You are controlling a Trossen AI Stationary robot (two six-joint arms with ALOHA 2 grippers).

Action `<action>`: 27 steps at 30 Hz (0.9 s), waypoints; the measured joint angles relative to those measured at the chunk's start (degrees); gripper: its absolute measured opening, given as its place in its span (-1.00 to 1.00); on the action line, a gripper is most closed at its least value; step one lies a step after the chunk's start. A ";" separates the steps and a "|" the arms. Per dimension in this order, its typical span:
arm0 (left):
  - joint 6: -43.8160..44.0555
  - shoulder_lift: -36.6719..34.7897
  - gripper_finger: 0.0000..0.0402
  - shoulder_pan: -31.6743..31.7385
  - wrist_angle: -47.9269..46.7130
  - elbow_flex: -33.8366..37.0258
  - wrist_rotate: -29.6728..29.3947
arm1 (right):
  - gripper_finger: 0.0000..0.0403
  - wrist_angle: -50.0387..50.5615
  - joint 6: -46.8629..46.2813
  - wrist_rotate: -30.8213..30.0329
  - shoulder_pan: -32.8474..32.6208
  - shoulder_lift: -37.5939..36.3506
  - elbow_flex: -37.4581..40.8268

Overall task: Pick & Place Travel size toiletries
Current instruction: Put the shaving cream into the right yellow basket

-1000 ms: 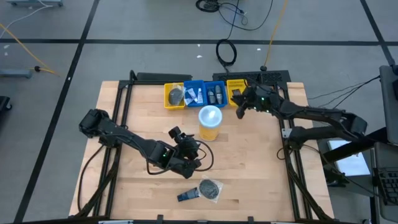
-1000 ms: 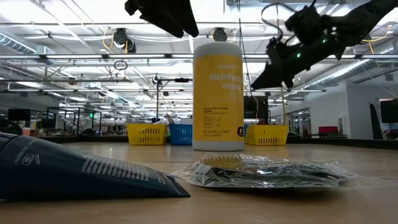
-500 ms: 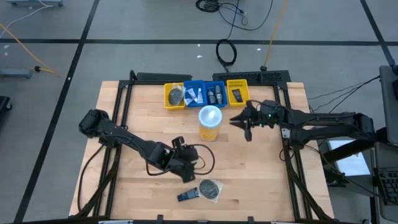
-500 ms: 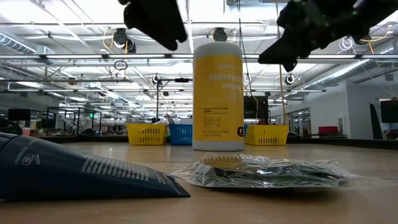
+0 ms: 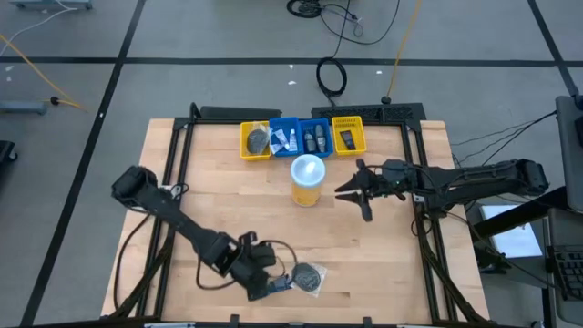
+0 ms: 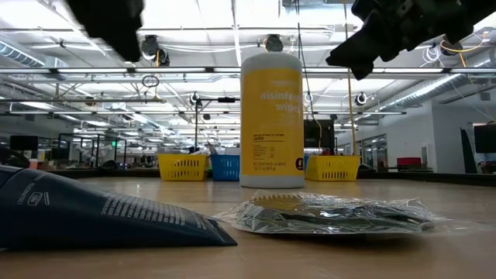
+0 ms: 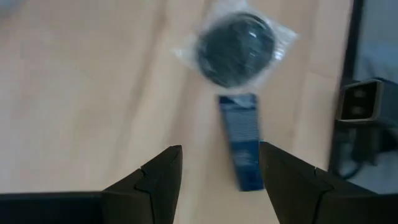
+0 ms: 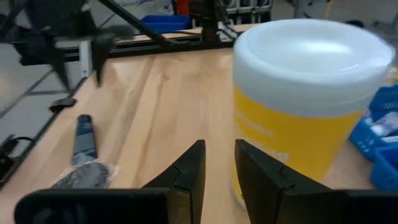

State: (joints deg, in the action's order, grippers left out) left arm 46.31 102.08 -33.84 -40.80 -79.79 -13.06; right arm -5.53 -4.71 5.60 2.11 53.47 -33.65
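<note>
Two travel size toiletries lie flat on the wooden table near its near edge: a dark navy sachet (image 7: 241,140) and a round dark grey packet in clear wrap (image 7: 236,42). My left gripper (image 5: 266,284) hangs open just above the sachet's left end, pointing steeply down, touching nothing. The sachet (image 5: 274,286) and packet (image 5: 309,276) also show in the high view. My right gripper (image 5: 357,195) floats right of the yellow canister (image 5: 308,179), open by a narrow gap (image 8: 217,177) with nothing in it.
Along the far edge stands a row of small bins: yellow (image 5: 256,139), blue (image 5: 285,138), blue (image 5: 316,138), yellow (image 5: 347,136), with toiletries inside. The tall yellow canister with a pale lid (image 8: 305,106) stands mid-table. Bare wood lies left of the canister.
My left gripper has swung from mid-table toward the near edge, down over the navy sachet, and tipped to point more steeply down. My right gripper has drawn away from the far right yellow bin toward the near side, stopping right of the canister.
</note>
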 joint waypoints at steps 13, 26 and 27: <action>15.00 0.29 0.05 -6.25 20.27 13.84 2.12 | -0.57 -0.29 2.40 -4.10 -0.35 0.00 0.00; 15.71 3.82 0.05 -6.69 30.21 18.36 4.51 | -0.57 -0.28 2.60 -4.10 -0.35 0.02 0.02; 15.70 4.70 0.05 -6.63 29.81 18.36 4.63 | -0.57 -0.27 2.60 -4.10 -0.35 0.02 0.02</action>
State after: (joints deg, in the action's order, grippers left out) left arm 62.01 106.78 -40.47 -10.99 -61.43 -8.44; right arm -5.80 -2.11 1.50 1.76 53.49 -33.63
